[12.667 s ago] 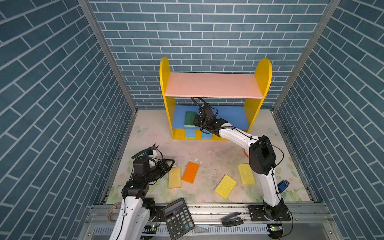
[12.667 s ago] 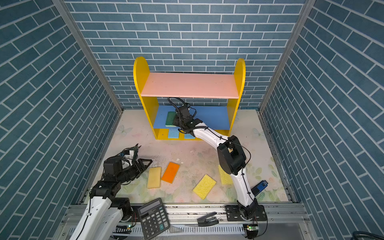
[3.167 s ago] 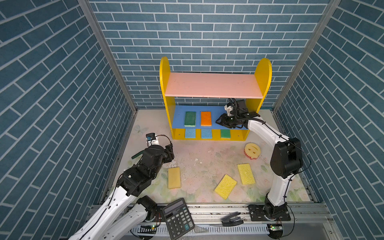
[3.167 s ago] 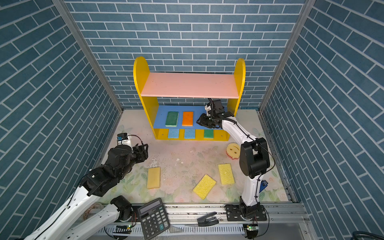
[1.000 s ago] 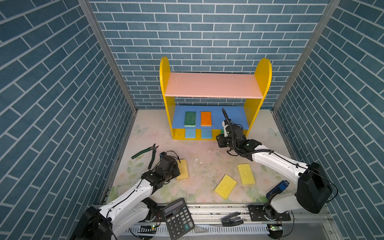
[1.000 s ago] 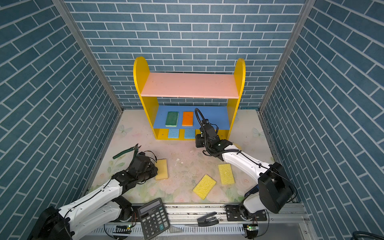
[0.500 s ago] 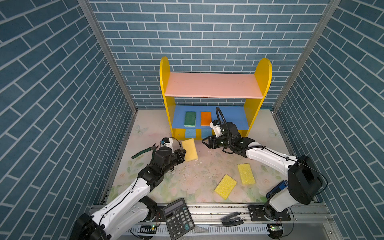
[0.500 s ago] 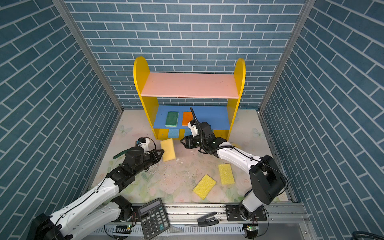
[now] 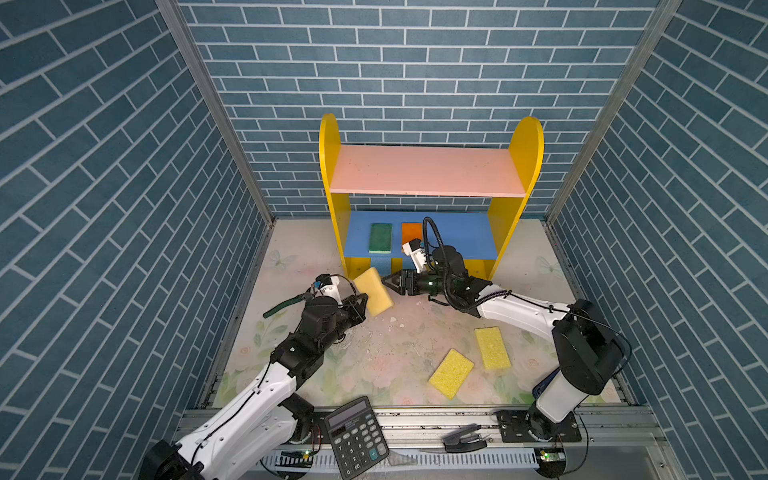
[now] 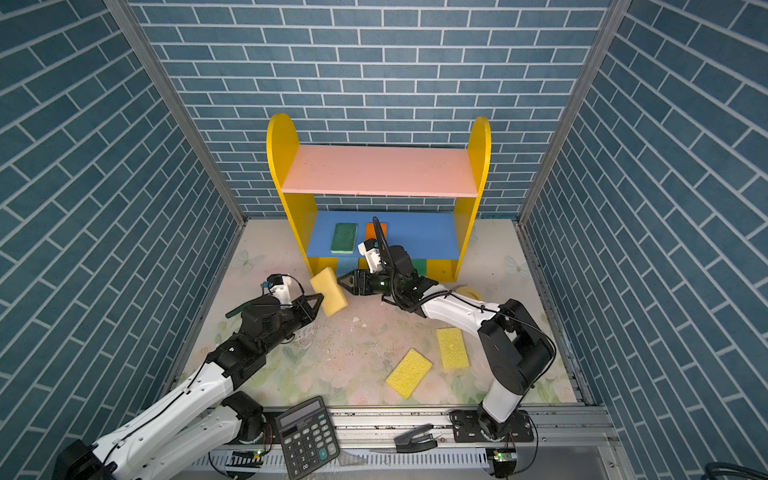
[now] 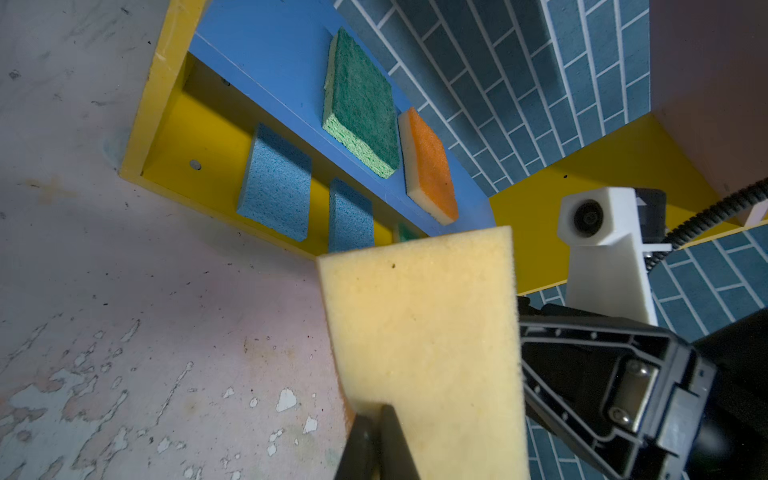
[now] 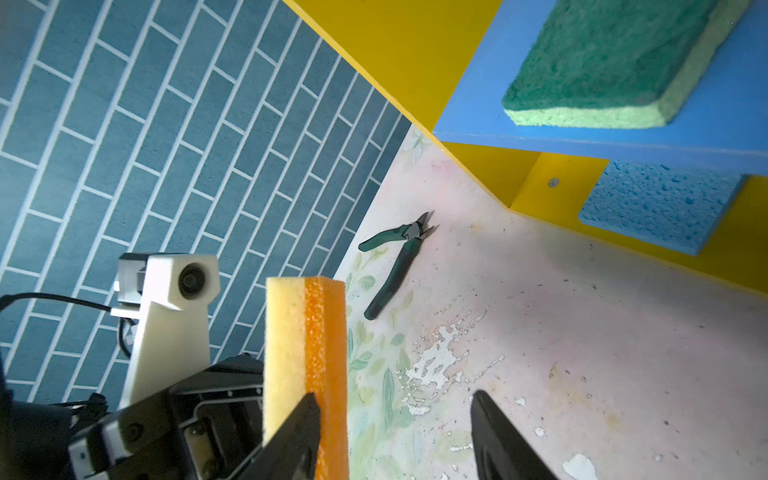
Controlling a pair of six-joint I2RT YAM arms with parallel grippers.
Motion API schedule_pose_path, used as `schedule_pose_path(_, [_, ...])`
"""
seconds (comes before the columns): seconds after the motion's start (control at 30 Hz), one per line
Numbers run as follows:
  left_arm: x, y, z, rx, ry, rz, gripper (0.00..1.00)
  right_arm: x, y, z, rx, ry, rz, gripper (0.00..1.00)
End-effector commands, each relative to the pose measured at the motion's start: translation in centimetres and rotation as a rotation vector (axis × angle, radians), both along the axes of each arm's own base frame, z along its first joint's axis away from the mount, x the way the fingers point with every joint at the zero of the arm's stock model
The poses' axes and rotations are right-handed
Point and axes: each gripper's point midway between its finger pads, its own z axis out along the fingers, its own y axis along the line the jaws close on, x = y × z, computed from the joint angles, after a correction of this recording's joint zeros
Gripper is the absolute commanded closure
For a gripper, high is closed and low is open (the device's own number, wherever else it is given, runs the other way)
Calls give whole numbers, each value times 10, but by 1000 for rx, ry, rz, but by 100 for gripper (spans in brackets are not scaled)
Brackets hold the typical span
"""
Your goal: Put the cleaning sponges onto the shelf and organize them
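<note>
The cleaning sponges are light, soft foam. The yellow sponge (image 9: 373, 291) with the orange scouring face shows this well. The left gripper (image 9: 362, 300) is clamped on one long side only, yet the slab stands clear of the floor beyond its tips without sagging. It should squash under a pinch rather than slip. A hold across its thickness, yellow face to orange face, near the free side looks soundest.

The right gripper (image 12: 395, 399) faces the sponge from the opposite side, jaws spread and holding nothing. In the right wrist view one finger overlaps the sponge's edge, but I cannot tell whether they touch.

Just behind the right gripper stands the shelf (image 9: 330, 166). A green sponge (image 9: 380, 238) and an orange sponge (image 9: 411, 232) lie flat on its blue board (image 9: 461, 237). Light blue sponges (image 11: 276, 183) sit on the base below, and the pink board (image 9: 424, 170) is bare. Two more yellow sponges (image 9: 451, 373) lie on the floor mat (image 9: 395, 345), toward the front beside the right arm.

The mat is flat, floral and flaking. Brick walls close in on three sides. The slot under the blue board is low, so a sponge probably has to go in flat.
</note>
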Motion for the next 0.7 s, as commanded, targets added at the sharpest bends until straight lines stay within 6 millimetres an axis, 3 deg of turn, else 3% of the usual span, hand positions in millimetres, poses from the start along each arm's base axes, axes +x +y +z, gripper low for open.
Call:
schedule_pose_path(0.0, [0, -4, 17, -29, -57, -17, 92, -17, 3, 16, 3, -40, 55, 42])
schedule_pose_path(0.13, [-1, 2, 20, -23, -70, 1, 95, -26, -9, 33, -60, -128, 59, 44])
schedule_pose_path(0.27, [0, 6, 27, -34, -92, 13, 98, -32, -18, 33, -87, -135, 50, 43])
schedule_pose_path(0.5, [0, 8, 28, -38, -90, 19, 98, -42, -3, 20, -50, -64, 90, 39])
schedule_pose_path(0.6, [1, 8, 27, -36, -86, 20, 98, -45, 7, 21, -41, -62, 116, 46])
schedule_pose_path(0.67, [1, 9, 25, -31, -82, 22, 98, -46, 13, 23, -29, -66, 129, 56])
